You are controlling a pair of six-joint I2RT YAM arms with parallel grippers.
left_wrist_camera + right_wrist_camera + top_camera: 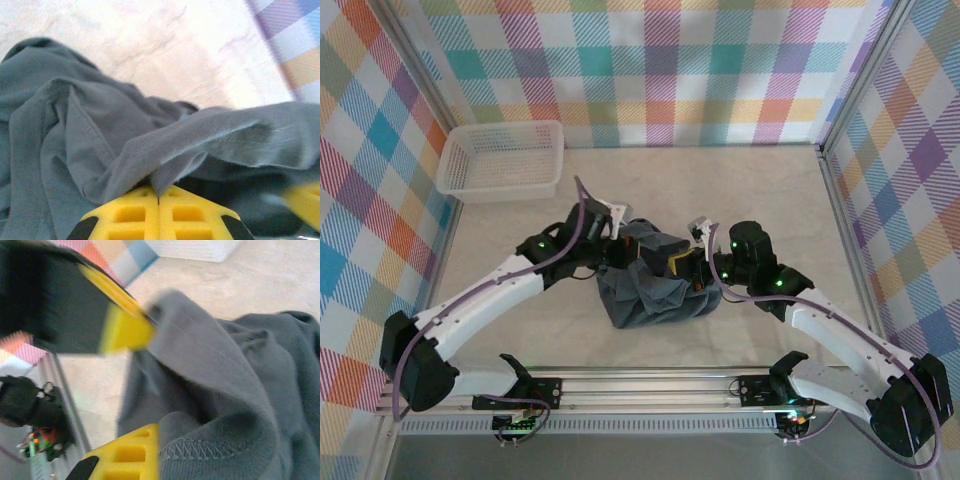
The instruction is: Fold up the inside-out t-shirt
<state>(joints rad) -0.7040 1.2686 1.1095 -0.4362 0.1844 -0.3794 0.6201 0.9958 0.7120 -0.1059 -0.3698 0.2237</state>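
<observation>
At far-L corner: mesh basket (500, 160), well apart from bunched t-shirt (645, 285).

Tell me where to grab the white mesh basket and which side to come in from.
Best bet: take the white mesh basket by its near long rim, from above, one finger inside, one outside. It sits upright, open side up. That thin wall stands free on the near side, while its far and left sides crowd the checked walls.

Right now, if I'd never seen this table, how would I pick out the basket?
Start at the pale table and look to its far left corner. There sits the basket, a shallow white mesh tray with nothing in it. It stands well apart from the crumpled dark grey t-shirt in the middle.
</observation>
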